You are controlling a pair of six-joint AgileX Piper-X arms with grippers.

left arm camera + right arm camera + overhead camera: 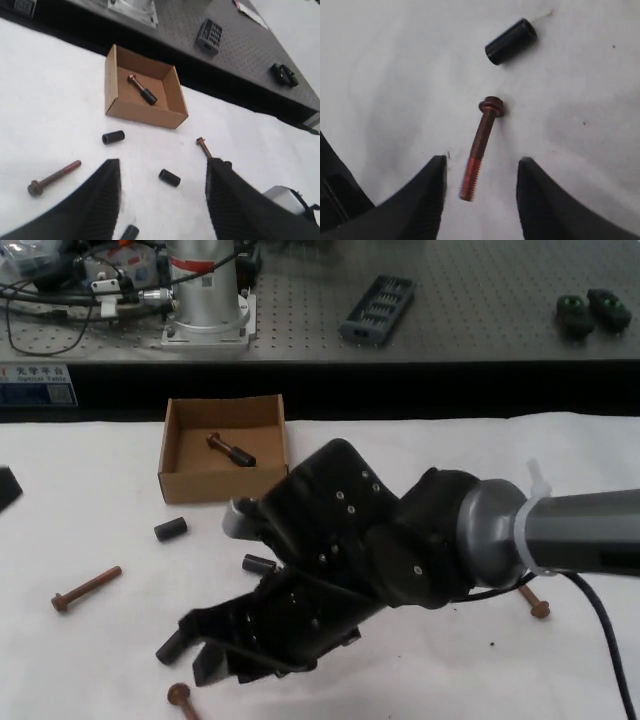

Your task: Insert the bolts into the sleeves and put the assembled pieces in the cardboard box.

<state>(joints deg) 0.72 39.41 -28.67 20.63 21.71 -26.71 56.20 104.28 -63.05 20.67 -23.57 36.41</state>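
Note:
The cardboard box (225, 480) (142, 112) stands at the back left of the white cloth with one assembled bolt and sleeve (232, 450) (142, 89) inside. My right gripper (195, 650) (482, 161) hangs open low over a copper bolt (481, 150) (183, 700), whose threaded end lies between the fingertips. A black sleeve (511, 41) (168, 648) lies just past the bolt's head. My left gripper (164, 165) is open, high above the cloth, with another sleeve (170, 177) (260, 565) far below. Two more sleeves and three more bolts (86, 589) (535, 602) lie loose.
The right arm's bulky black and grey wrist (420, 540) covers the middle of the cloth. Behind the cloth runs a perforated bench with a metal post base (205, 300), a ribbed black block (378, 308) and two dark green parts (592, 312). A black object (6, 487) sits at the left edge.

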